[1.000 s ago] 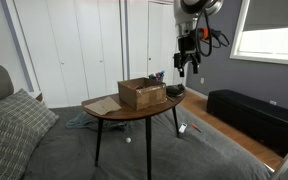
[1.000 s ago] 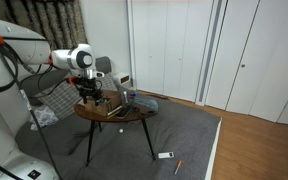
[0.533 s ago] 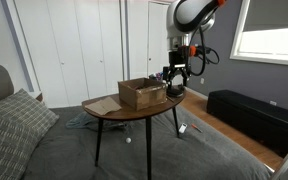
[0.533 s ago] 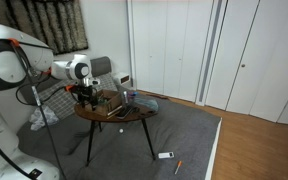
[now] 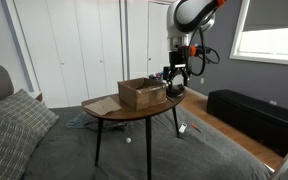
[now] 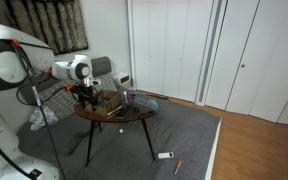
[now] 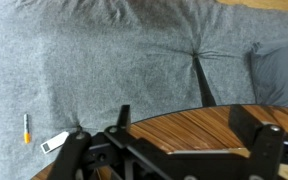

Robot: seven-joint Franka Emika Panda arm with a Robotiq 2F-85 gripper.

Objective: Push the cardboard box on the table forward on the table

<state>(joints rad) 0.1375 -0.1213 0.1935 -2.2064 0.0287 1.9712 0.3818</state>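
The cardboard box is small, brown and open-topped, and stands on the round dark wooden table. It also shows in an exterior view on the table. My gripper hangs above the table's edge, just beside one side of the box; whether it touches the box I cannot tell. It also appears in an exterior view. In the wrist view the gripper is open and empty, its fingers spread over the wooden tabletop. The box is not clearly visible there.
A flat tan cardboard sheet lies on the table beside the box. Small items sit on the far side of the tabletop. A long black bench stands by the window. An orange marker and a white object lie on the grey tufted cover.
Since one second ago my gripper has come down a little, still well above the table, beside the box. It has stayed still over the last half second. The box has not moved.
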